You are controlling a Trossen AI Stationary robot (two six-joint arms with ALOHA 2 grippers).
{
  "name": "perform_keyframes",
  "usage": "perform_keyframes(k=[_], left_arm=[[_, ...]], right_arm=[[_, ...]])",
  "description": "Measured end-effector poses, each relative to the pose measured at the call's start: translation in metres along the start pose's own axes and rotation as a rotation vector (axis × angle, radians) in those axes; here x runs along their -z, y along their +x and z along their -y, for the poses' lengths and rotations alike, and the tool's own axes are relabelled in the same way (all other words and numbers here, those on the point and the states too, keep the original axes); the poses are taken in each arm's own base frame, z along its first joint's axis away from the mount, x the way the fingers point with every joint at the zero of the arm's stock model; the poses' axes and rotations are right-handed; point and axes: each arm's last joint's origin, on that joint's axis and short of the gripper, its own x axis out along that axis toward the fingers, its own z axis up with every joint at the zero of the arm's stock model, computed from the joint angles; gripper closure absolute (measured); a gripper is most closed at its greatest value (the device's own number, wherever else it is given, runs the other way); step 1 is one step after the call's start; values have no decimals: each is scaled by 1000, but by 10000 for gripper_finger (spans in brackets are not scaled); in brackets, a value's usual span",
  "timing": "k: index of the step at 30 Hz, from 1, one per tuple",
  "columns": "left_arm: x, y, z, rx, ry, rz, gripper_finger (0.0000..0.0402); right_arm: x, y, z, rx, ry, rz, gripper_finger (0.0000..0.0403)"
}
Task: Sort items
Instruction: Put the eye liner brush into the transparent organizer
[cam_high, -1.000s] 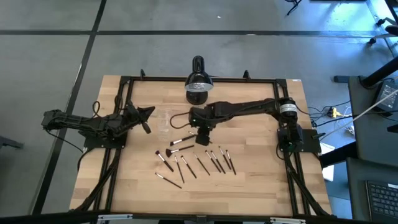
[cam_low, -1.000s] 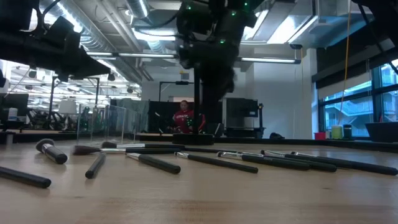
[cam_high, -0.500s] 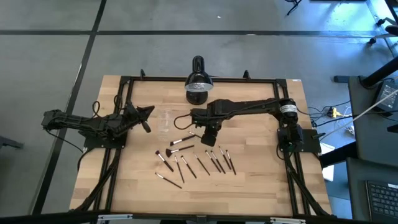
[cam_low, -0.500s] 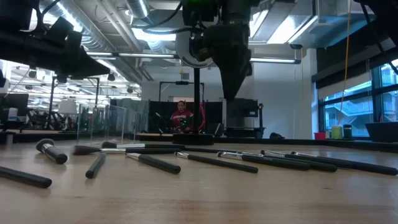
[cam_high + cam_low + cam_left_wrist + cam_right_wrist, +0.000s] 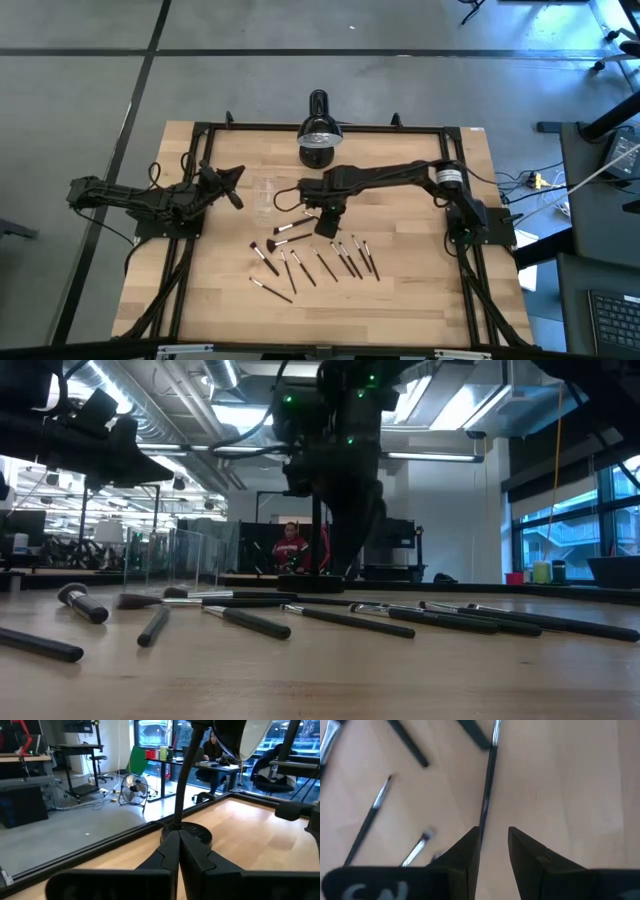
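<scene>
**Barely begun: brushes still loose, cup empty**

Right hand (image 5: 326,222) hangs at counter centre, fingers apart, holding nothing; a thin brush (image 5: 488,785) lies just ahead of its tips. Left hand (image 5: 233,188) waits near the left edge, fingers together, empty. Makeup brushes (image 5: 318,262) lie scattered toward the counter's (image 5: 420,300) front edge, ungrouped. Judgement: sorting has hardly started. Clear cup (image 5: 264,195) appears to hold nothing.
</scene>
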Motion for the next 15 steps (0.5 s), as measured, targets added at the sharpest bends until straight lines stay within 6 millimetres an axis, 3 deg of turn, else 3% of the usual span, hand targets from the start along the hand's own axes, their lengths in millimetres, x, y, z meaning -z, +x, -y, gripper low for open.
perform_keyframes(k=[8, 15], left_arm=[[0, 0, 0, 2, 33, -1, 398], [0, 0, 0, 3, 35, -1, 398]], right_arm=[[-20, 26, -2, -15, -28, 130, 302], [-22, 42, 7, -2, -22, 98, 302]])
